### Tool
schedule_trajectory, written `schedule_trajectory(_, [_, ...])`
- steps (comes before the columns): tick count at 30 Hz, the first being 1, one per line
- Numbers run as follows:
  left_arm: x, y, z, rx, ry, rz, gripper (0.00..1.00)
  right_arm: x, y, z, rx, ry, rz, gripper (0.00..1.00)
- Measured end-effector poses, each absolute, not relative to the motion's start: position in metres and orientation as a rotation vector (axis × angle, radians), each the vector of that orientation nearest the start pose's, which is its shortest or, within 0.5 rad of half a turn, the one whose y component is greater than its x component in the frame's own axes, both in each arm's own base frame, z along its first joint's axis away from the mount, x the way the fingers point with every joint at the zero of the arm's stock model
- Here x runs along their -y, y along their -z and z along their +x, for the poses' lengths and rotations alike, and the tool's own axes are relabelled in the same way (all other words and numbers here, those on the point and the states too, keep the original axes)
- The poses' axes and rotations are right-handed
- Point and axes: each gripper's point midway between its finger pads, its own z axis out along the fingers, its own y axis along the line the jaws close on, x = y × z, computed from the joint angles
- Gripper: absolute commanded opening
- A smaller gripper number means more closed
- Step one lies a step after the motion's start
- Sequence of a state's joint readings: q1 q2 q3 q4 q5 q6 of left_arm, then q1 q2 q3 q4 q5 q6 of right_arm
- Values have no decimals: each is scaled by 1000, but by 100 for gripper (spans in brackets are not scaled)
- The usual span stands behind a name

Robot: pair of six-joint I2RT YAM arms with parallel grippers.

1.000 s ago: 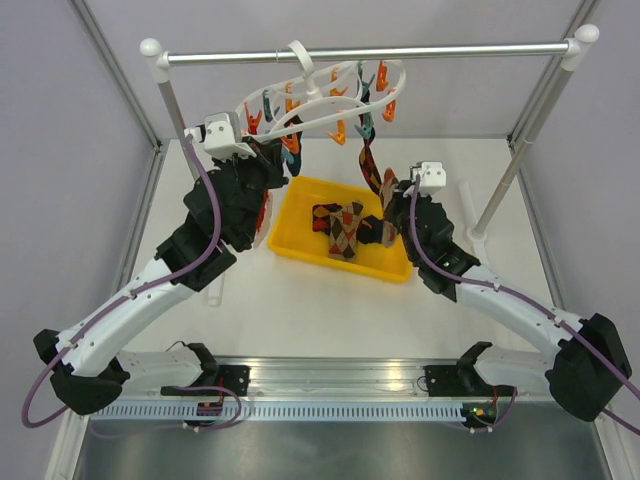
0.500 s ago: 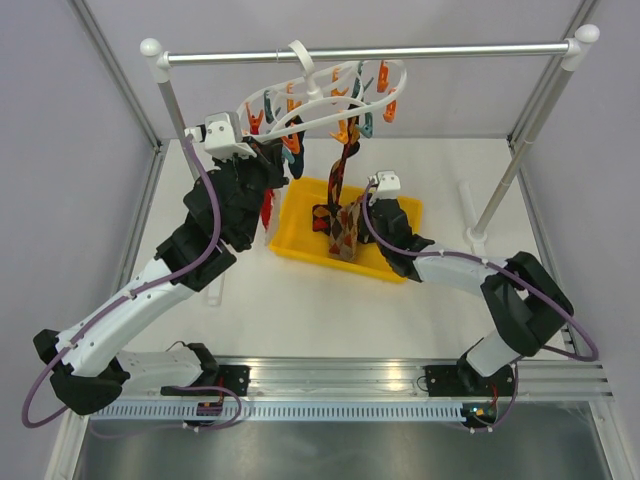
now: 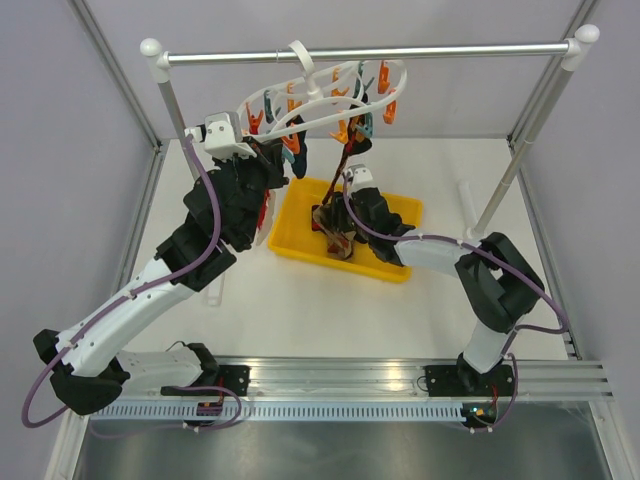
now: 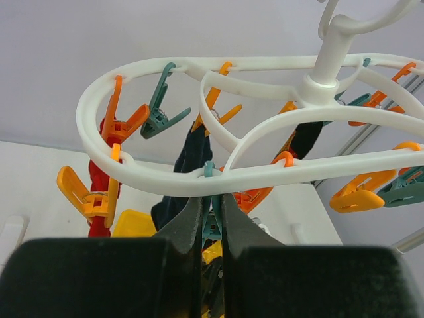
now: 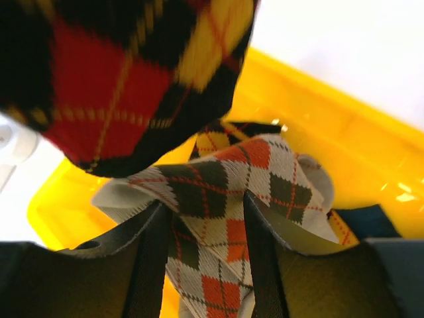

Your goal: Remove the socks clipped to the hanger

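Find the red-and-dark sock point(image 5: 119, 79) clipped to the hanger point(image 4: 165, 179), hanging lengthwise just above the right hand point(image 5: 204, 252), parted and empty over the tray point(image 5: 344, 126). Note the left hand point(image 4: 212, 212) clenched on a teal peg point(image 4: 211, 228).

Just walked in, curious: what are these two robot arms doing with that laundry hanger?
They are taking socks off a white plastic oval clip hanger hanging on a silver metal rail. The left gripper is pinched on a teal peg under the hanger's ring. The right gripper sits low over a yellow plastic tray holding beige argyle socks, with a red-and-black argyle sock dangling beside it; whether it grips anything is unclear. Other socks are still clipped.
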State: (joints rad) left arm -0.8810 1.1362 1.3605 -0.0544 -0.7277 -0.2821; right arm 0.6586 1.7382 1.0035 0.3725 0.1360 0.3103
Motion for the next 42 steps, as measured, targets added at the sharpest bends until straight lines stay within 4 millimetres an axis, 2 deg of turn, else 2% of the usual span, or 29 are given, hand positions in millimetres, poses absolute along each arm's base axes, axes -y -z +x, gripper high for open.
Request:
schedule_trajectory(4, [202,-463,307,-1448,443,-182,2,-306,-108,400,-2004,-534,-275,53])
schedule_trajectory(8, [202,-463,307,-1448,443,-182,2,-310,-107,396,-2015,-563,-290,54])
schedule_trajectory(12, [202,-463,307,-1448,443,-182,2,-318,-100,398,-2037,-586,-308,55])
schedule_trajectory(17, [202,-463,307,-1448,444,-181,2,-332,-80,404,-2082,-607,-334,54])
schedule_trajectory(21, [202,-462,307,-1448,443,-181,2,-331,-64,400,-2127,-605,-344,54])
schedule_trajectory(24, [202,-463,307,-1448,444,-181,2,-331,-64,399,-2126,-604,-344,54])
schedule_trajectory(28, [202,-462,307,-1449,443,-181,2,-328,-76,397,-2108,-607,-338,57])
schedule_trajectory(31, [204,-460,309,-1455,439,-178,2,-324,-100,392,-2061,-620,-328,60])
schedule_trajectory(34, [208,-456,311,-1464,434,-170,2,-321,-132,387,-1983,-649,-309,61])
schedule_trajectory(38, [211,-453,313,-1469,432,-165,2,-330,-168,368,-1883,-710,-322,62])
schedule_trajectory(42, [214,-451,315,-1474,431,-160,2,-348,-189,337,-1805,-771,-375,64])
